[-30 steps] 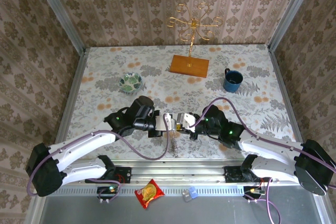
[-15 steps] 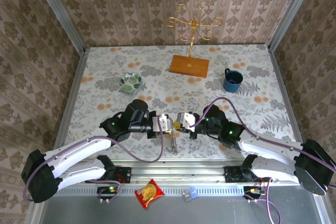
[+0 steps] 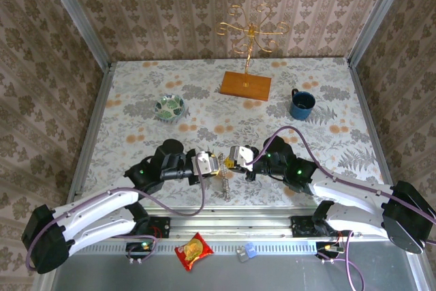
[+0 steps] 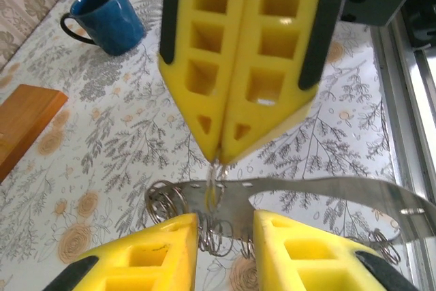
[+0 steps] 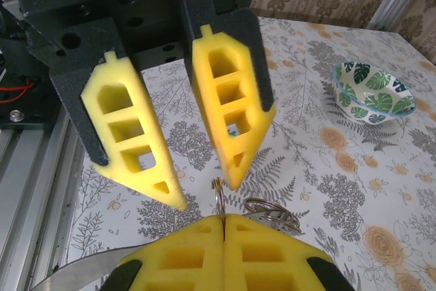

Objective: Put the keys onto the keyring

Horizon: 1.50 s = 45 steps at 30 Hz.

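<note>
Keyring [image 3: 222, 175] is hanging from my right tool [image 5: 223, 221], whose pads are pressing together on its small metal ring [image 5: 219, 197], so the whole thing is sitting between the two tools, just past the tips of my left tool [image 4: 226, 219]. That left tool is standing apart, its pads straddling the coiled wire rings [image 4: 170, 202] without clamping anything. The strap [image 4: 310, 190] is running with its long axis away from the right tool's tips toward the arm-base side, ring end up at the pinch and free end trailing low over the desk [image 3: 340, 141]; whether that end is touching the desk I cannot tell. What is worrying me is that the right tool is gripping only a thin edge of the ring, so a sideways push from the left tool could be twisting it out of the pinch and dropping everything. The loose strap could also be swinging and turning the ring away from the left tool. Which small pieces are keys I cannot tell.
</note>
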Each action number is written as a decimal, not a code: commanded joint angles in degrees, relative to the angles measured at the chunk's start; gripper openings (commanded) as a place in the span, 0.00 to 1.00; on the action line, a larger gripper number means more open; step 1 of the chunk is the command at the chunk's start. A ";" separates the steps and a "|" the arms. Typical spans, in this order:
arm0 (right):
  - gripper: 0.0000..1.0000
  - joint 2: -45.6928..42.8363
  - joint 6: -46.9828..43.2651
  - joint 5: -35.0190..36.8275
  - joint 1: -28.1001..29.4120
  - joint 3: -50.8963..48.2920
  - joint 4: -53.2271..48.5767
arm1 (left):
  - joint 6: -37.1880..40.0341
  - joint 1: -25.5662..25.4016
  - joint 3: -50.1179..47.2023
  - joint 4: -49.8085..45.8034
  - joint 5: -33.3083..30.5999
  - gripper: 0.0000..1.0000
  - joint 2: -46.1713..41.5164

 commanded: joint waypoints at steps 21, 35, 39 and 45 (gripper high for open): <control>0.35 -3.22 1.65 3.96 0.30 -0.60 2.85 | -3.72 1.01 5.04 -1.59 -1.55 0.00 1.00; 0.34 -13.61 18.98 19.52 0.56 7.91 -17.11 | -36.87 0.96 27.47 -27.89 -27.11 0.00 10.75; 0.36 -10.14 24.67 25.12 0.51 14.62 -24.86 | -41.10 1.14 37.48 -38.05 -29.47 0.00 15.24; 0.37 -7.44 23.55 12.63 0.87 17.05 -22.81 | -48.93 2.10 48.99 -49.44 -26.65 0.00 21.49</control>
